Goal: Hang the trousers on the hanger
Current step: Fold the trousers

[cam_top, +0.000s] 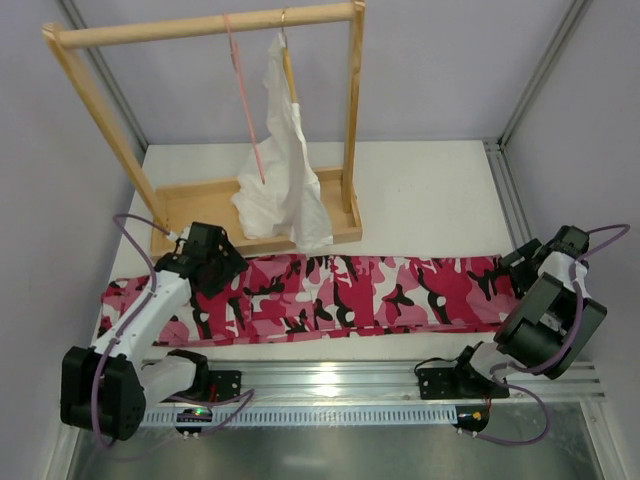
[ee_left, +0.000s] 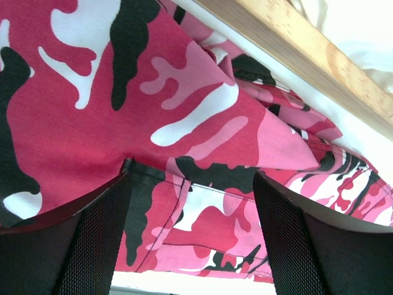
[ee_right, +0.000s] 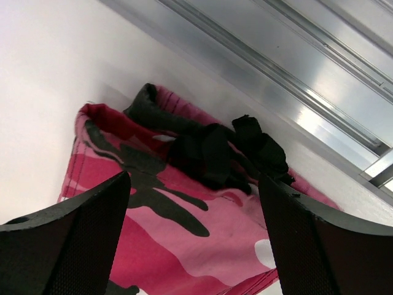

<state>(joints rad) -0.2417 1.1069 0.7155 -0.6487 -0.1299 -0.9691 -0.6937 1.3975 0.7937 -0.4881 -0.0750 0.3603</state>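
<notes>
The trousers [cam_top: 350,295], in pink, white and black camouflage, lie flat in a long strip across the table. The thin pink hanger [cam_top: 246,105] hangs from the wooden rail at the back. My left gripper [cam_top: 222,262] is open, low over the trousers' upper edge near their left end; the cloth [ee_left: 196,123] fills the view between its fingers [ee_left: 92,239]. My right gripper [cam_top: 520,265] is open over the right end of the trousers [ee_right: 184,221], where a black cloth tie [ee_right: 221,150] sits. Neither holds anything.
A wooden rack [cam_top: 210,25] with a tray base [cam_top: 200,205] stands at the back; a white garment [cam_top: 285,170] hangs on a tan hanger there. A metal rail [cam_top: 330,380] runs along the near edge. Frame posts stand at the back corners.
</notes>
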